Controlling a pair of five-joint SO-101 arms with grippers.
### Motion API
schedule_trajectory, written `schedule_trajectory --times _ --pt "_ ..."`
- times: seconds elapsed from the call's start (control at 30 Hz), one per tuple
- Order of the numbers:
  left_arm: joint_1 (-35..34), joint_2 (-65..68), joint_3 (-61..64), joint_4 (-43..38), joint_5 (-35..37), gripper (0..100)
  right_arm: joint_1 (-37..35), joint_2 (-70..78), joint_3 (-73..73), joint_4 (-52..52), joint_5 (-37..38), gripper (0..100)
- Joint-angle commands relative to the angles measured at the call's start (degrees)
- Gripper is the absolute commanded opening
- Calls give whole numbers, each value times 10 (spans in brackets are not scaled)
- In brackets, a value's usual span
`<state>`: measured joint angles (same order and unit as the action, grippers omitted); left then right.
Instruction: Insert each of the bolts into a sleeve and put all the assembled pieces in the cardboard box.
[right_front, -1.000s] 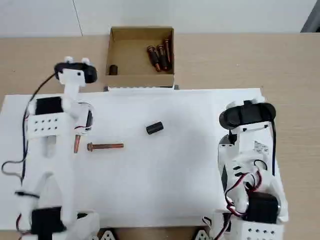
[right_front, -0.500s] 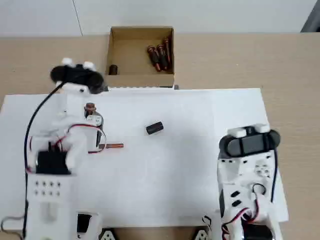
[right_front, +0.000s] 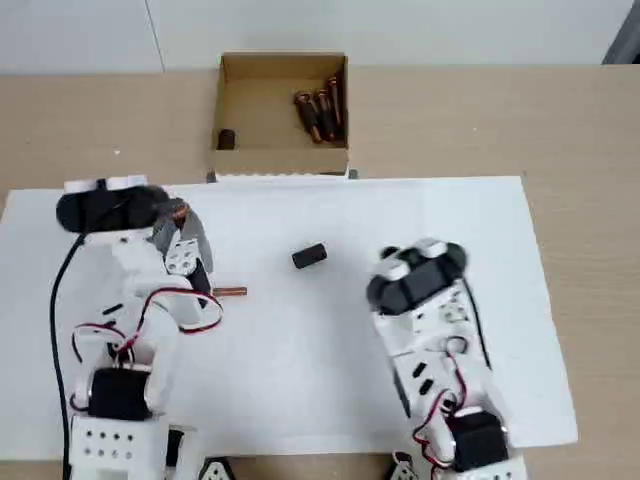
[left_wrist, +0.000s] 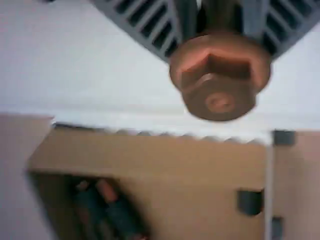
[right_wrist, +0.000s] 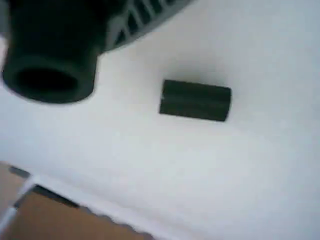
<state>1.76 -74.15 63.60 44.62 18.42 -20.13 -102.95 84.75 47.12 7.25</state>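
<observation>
My left gripper (left_wrist: 220, 20) is shut on a copper bolt (left_wrist: 220, 82), whose hex head points toward the cardboard box (left_wrist: 165, 160). From above, that bolt (right_front: 178, 212) is over the left side of the white paper. A second bolt (right_front: 228, 292) lies flat beside the left arm, partly hidden by it. My right gripper (right_wrist: 100, 25) is shut on a black sleeve (right_wrist: 47, 65), open end showing. Just beyond it a loose black sleeve (right_wrist: 195, 100) lies on the paper, in the high view (right_front: 310, 256) to the left of the right arm (right_front: 415, 275).
The cardboard box (right_front: 283, 150) stands at the paper's far edge. It holds several assembled pieces (right_front: 320, 112) at its right and one small black sleeve (right_front: 227, 139) at its left. White paper (right_front: 300, 380) covers the table between the arms.
The left arm lifted its bolt and turned it toward the box, then drew back a little. The right arm swung from the right edge toward the middle, nearer the loose sleeve.
</observation>
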Motion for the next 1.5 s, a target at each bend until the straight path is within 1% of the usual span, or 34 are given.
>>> schedule_trajectory --times 0.0,0.1,0.17,0.3,0.43,0.57,0.67,0.73,0.93,1.47 --pt "39 -51 8 -22 77 6 -65 -9 33 -84 -1 3" --pt "80 -93 38 -23 132 6 -111 -9 72 -133 -1 3" --pt "106 -129 63 -23 152 6 -138 -9 92 -158 -1 3" --pt "149 -212 111 -29 156 6 -172 -8 117 -179 -1 4" --pt "163 -304 174 -66 156 6 -196 -7 117 -175 -1 4" --pt "172 -293 182 -92 160 6 -209 -7 117 -175 3 4" --pt "172 -293 182 -127 181 6 -217 -8 117 -175 4 4" --pt "179 -293 182 -141 182 6 -220 -8 117 -176 4 4" --pt "218 -292 183 -138 183 6 -220 -9 117 -181 5 4" --pt "219 -292 235 -138 179 6 -218 -9 98 -180 6 4"
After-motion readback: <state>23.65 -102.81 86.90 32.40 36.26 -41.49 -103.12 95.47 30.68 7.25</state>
